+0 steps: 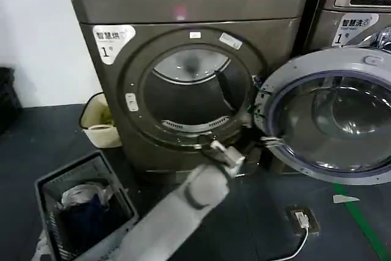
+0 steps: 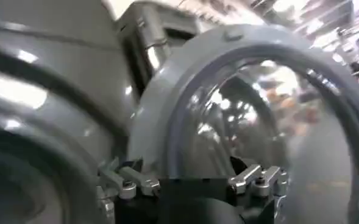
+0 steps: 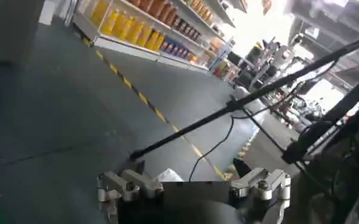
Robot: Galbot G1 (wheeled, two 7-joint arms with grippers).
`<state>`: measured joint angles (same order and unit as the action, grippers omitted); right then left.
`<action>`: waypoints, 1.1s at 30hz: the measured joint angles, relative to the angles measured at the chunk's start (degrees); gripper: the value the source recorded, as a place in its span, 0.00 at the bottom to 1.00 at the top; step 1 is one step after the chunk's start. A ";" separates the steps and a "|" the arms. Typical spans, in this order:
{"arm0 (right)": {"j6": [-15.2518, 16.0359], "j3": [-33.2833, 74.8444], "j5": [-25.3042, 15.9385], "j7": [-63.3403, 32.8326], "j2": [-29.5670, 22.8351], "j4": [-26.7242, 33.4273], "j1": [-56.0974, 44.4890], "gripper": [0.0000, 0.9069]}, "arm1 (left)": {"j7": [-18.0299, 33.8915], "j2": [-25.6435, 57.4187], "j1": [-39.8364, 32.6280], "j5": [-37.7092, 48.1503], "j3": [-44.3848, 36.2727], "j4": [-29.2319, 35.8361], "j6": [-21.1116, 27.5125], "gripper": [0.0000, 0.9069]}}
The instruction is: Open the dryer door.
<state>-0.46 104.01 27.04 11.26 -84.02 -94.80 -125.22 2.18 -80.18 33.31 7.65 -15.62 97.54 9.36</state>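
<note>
One door: the dryer door (image 1: 333,117) stands swung wide on its hinge, to the right of the drum mouth and in front of the neighbouring LG machine (image 1: 360,4).
Door material: a broad light grey plastic ring around a dark domed glass bowl, smooth and glossy; my left wrist view shows the same grey ring (image 2: 167,103) curving round the glass.
Door facing: its inner face looks out toward me and slightly left; being round it has no real long axis, and it stands nearly upright.
Hinge side: the edge nearest the opening, where a metal bracket joins it to the cabinet.
Drum opening (image 1: 189,93): a round, dark metal-grey collar with a perforated drum behind it, fully exposed.
Left gripper (image 1: 227,153): my arm, sleeved in pale grey, reaches up from below to the lower rim of the opening, just beside the door's hinge edge. The fingers (image 2: 127,182) are spread apart with nothing between them (metal knuckles, dark palm).
Right gripper (image 3: 191,189): away from the machine, over dark grey floor, fingers spread wide and empty.
Floor items: a grey slatted laundry basket (image 1: 82,212) with dark clothes at lower left; a cream bin (image 1: 101,120) against the dryer's left side.
</note>
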 joint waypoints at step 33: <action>0.49 -1.63 -1.69 1.39 0.59 -3.11 2.67 1.00 | 4.38 36.51 34.62 18.68 29.56 24.65 18.08 1.00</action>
<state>0.03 102.38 25.35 12.65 -83.42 -97.91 -122.55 6.57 -43.67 67.93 26.34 13.94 122.19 27.43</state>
